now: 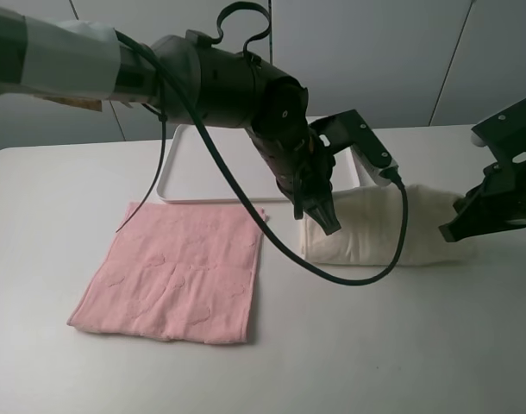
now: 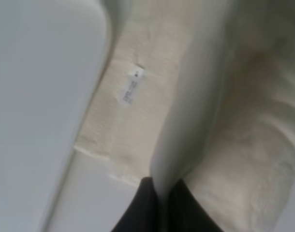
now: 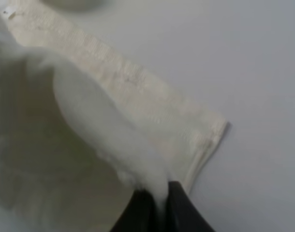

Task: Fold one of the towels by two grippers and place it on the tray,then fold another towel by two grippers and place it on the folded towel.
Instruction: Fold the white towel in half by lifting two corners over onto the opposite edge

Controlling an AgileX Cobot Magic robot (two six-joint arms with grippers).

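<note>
The left gripper [image 1: 329,222] and the right gripper [image 1: 460,226] each pinch tightly an edge of the cream towel [image 1: 375,231], which stretches between them and seems partly lifted. The tray [image 1: 203,168] lies just behind the left gripper.

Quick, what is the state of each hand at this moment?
Left hand: closed, pinching a raised edge of the cream towel.
Right hand: closed, pinching the same towel at its opposite end.
</note>
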